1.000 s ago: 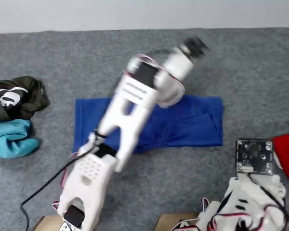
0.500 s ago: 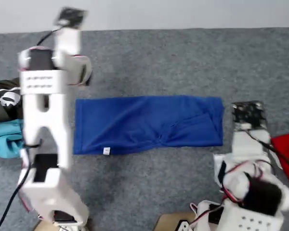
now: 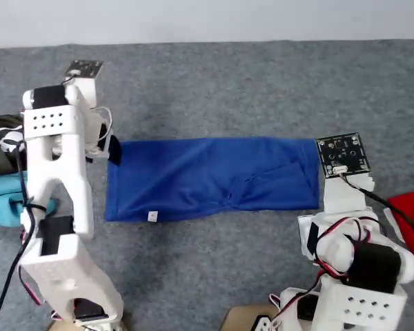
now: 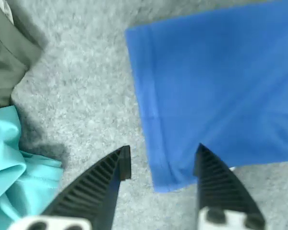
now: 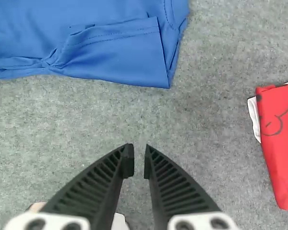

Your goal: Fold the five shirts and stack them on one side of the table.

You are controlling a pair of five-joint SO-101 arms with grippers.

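blue shirt (image 3: 214, 178): folded into one long band, flat mid-table (image 3: 228, 83), its long axis running from the left arm's side to the right arm's side
left claw (image 4: 163, 160): spread wide and holding nothing, low over the blue shirt's left short end; that hem passes between the fingers, one over cloth and the other over bare table beside it
right claw (image 5: 137, 158): pressed almost together with only a thin slit, pinching nothing, over bare table just off the blue shirt's right near corner
deciding relation: the left claw already straddles an edge, while the right claw sits beside the cloth, so the left looks readier to pinch
likely next fold: end over end along the long axis
other shirts: dark shirt (image 3: 3, 138) and teal shirt (image 3: 3, 196) lie beyond the blue shirt's left end, red shirt (image 3: 410, 221) beyond its right end, all apart from it
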